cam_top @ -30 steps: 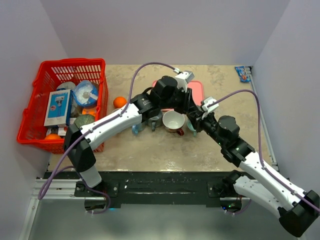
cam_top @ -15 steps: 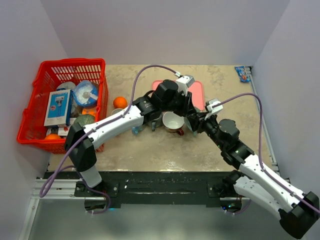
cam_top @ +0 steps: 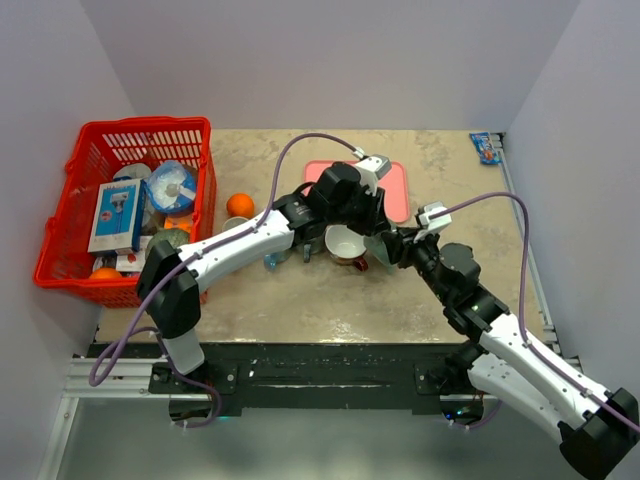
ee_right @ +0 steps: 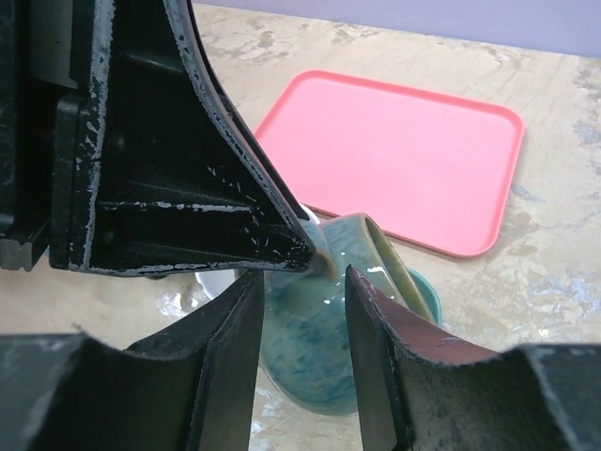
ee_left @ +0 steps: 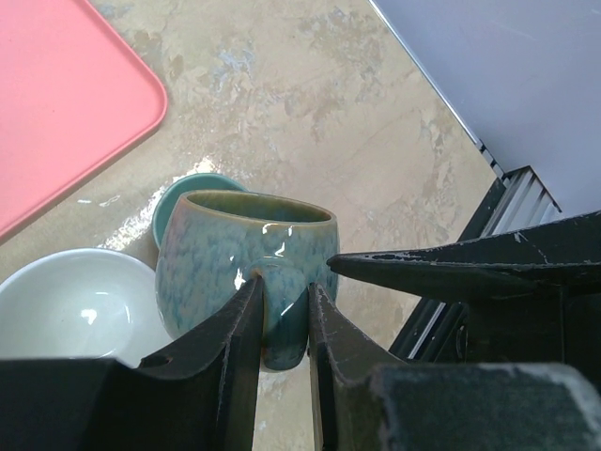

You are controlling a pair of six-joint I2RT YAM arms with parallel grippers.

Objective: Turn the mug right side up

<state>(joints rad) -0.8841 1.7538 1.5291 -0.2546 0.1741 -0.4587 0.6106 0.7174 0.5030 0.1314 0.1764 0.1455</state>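
Red basket [cam_top: 140, 124], pink tray [cam_top: 395, 195], maybe orange [cam_top: 239, 205]

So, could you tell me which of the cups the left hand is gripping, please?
The blue-green glazed mug: the left hand is pinched shut on its handle. The white cup beside it is not gripped by anything.

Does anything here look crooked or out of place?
Yes: the teal mug near the pink tray is tilted rather than standing upright, pinched by its handle between the left arm's fingers.
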